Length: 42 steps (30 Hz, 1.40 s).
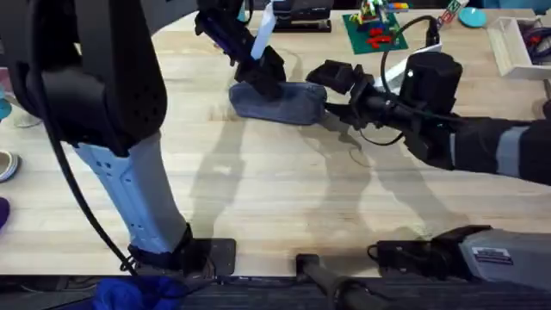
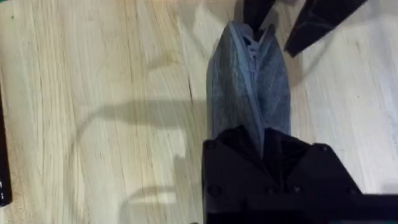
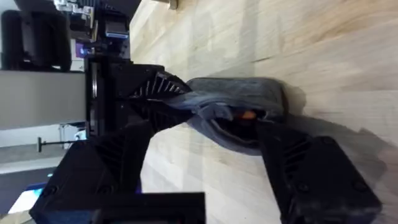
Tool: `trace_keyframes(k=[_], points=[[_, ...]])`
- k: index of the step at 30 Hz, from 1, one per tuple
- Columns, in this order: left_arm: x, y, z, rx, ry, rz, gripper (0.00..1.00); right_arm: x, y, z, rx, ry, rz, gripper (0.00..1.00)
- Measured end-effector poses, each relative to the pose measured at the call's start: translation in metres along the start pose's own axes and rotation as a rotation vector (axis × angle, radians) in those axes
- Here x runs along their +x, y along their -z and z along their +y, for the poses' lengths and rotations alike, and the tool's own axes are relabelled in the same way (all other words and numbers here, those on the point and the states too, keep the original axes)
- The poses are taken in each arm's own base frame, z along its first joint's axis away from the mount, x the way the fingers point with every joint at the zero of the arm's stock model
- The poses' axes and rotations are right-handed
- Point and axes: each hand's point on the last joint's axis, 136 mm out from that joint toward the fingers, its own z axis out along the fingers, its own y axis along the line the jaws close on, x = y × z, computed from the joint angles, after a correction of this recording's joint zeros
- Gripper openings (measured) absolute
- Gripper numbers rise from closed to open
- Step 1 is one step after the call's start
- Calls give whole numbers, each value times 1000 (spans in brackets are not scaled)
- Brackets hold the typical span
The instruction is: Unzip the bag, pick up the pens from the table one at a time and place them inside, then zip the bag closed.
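Bag (image 1: 280,102) lies on the surface (image 1: 284,185), far centre, long axis left to right. Left hand (image 1: 263,79) clamped on the bag's left end; the fabric runs in between its fingers (image 2: 249,168). Right hand (image 1: 331,99) at the bag's right end, fingers apart, straddling the gaping mouth. Something orange (image 3: 247,114) visible inside the opening.

A: Even, bright light from above; the tabletop (image 1: 258,181) reads pale, with soft, doubled arm shadows spreading toward the near edge.

B: In the left wrist view a faint curved shadow crosses the planks, and the left gripper (image 2: 267,146) is a featureless black mass.

A: The left arm (image 1: 95,103) looms large and blurred under the overhead camera.
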Motion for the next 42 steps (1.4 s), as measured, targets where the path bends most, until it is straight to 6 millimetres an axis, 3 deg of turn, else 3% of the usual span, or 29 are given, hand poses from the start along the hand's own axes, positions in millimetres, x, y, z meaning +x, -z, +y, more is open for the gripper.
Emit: trace_keyframes(k=[20,28,38,42], points=[[0,0,3,-11,-9,3,41,-11,-16,3,-61,11,-57,990],[0,0,3,-11,-9,3,41,-10,-16,2,-57,1,-56,842],[1,0,3,-11,-9,2,41,-10,-17,2,-63,4,-57,777],[1,0,3,-12,-9,2,41,-12,-17,12,-102,21,-62,772]])
